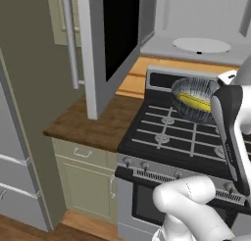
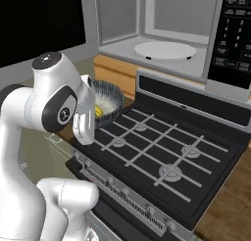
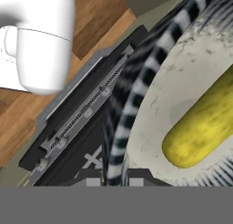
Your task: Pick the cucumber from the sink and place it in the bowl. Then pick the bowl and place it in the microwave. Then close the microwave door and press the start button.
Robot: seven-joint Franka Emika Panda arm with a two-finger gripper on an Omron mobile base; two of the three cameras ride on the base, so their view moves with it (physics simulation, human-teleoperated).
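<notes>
Our pincer (image 3: 114, 173) pinches the bowl (image 1: 192, 99) by its rim; our arm hides the fingertips. The cucumber (image 3: 204, 123) lies inside, just beyond, cut off at the edge.

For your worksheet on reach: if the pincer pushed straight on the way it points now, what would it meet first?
Probably the bowl it already grips by the rim, then the stove below; the depth is hard to judge.

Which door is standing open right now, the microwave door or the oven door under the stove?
The microwave door is open, swung out left with its white interior and turntable exposed. The oven door below the burners sits flush and closed.
</notes>
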